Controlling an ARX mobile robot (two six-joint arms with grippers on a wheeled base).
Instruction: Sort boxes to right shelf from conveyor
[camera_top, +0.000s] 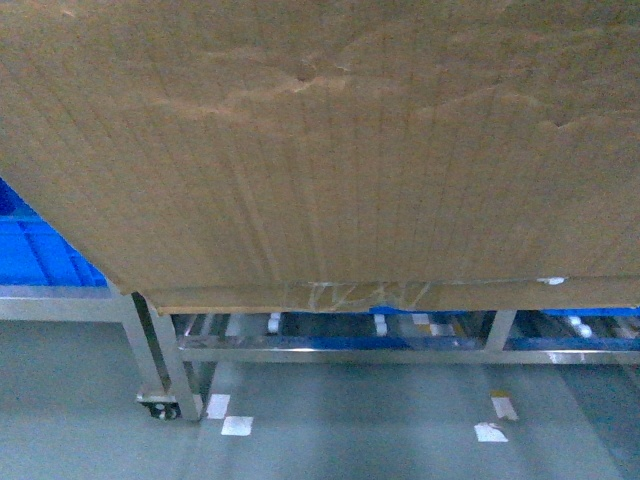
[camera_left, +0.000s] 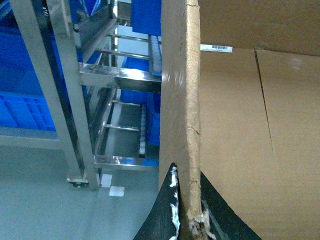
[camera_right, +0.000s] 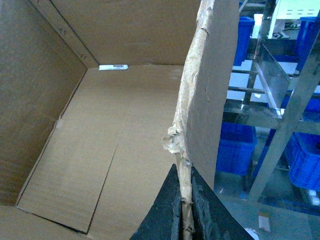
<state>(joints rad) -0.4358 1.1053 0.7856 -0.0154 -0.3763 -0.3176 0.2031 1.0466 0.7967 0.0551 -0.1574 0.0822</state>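
Two grippers are pinching one large cardboard box (camera_top: 320, 150), which is being held up in front of the head camera and filling most of that view, its taped bottom seam showing along its lower edge. In the left wrist view, the left gripper (camera_left: 189, 210) is clamping its dark fingers (camera_left: 162, 210) on either side of the box's ragged left wall, one finger outside and one inside. Beyond that wall, a silver metal rack (camera_left: 75, 90) with steel rails is standing on the grey floor (camera_left: 35, 190), with blue plastic crates (camera_left: 20, 107) behind it. Inside the box, a small white label strip (camera_right: 113, 66) is lying at the far bottom corner. In the right wrist view, the right gripper (camera_right: 184, 210) is squeezing the torn right wall the same way. To its right, more blue crates (camera_right: 235, 145) are sitting in the shiny metal-frame shelf (camera_right: 285, 115).
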